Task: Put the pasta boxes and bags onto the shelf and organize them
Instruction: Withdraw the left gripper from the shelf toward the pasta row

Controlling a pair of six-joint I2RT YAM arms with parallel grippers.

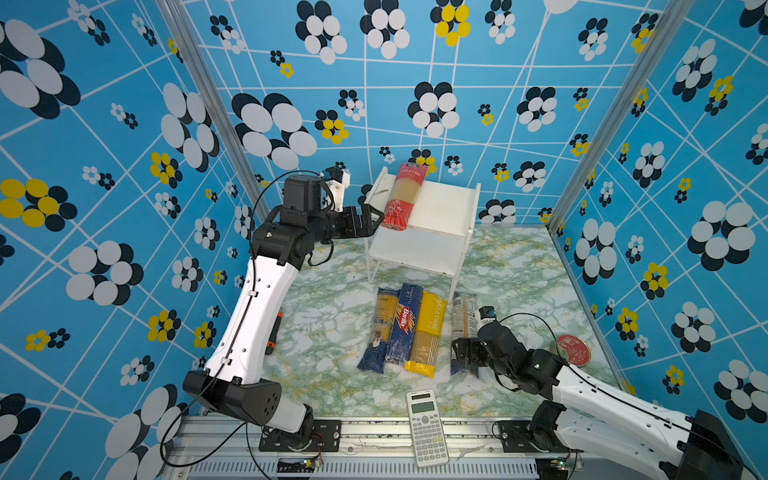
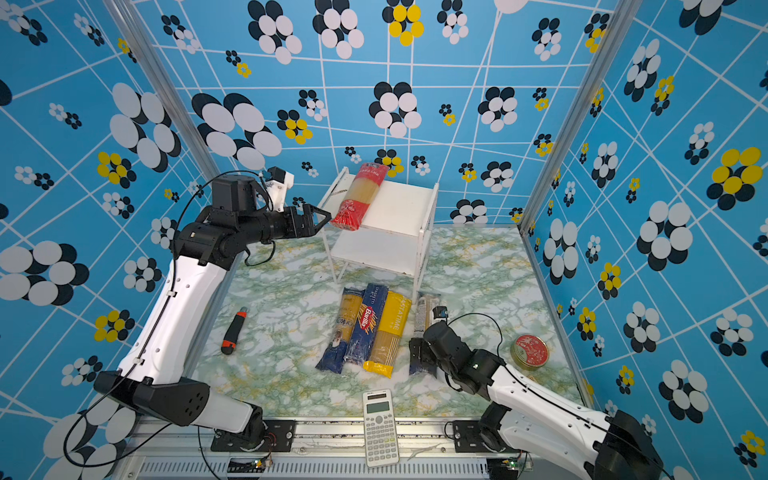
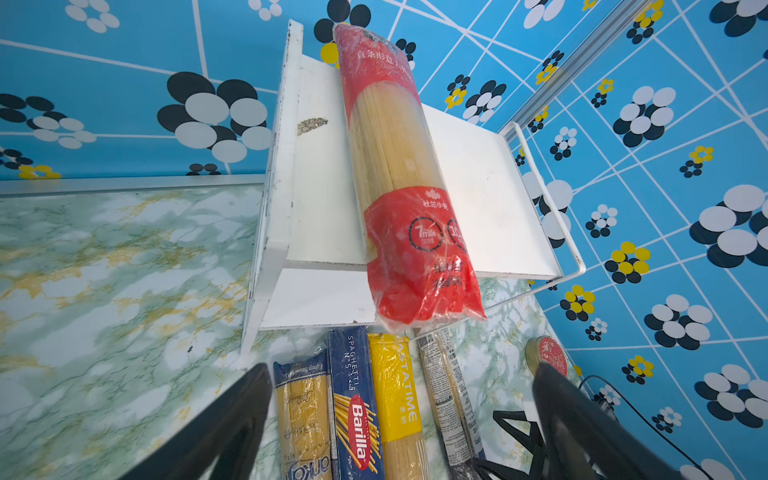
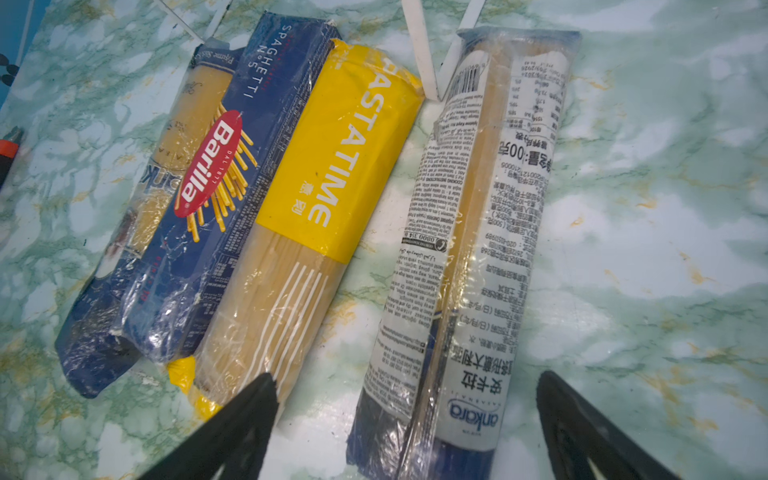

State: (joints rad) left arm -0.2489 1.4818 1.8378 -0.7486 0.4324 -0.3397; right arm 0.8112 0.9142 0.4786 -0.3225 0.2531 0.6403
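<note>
The left arm (image 1: 253,316) and right arm (image 1: 615,409) are cased in white, with black joints and cables; the left claw (image 1: 374,219) and right claw (image 1: 463,360) are finished in black.

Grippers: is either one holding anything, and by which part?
Nothing held: left gripper open near the shelf; right gripper open, jaws either side of the navy-ended bag, not closed.
</note>
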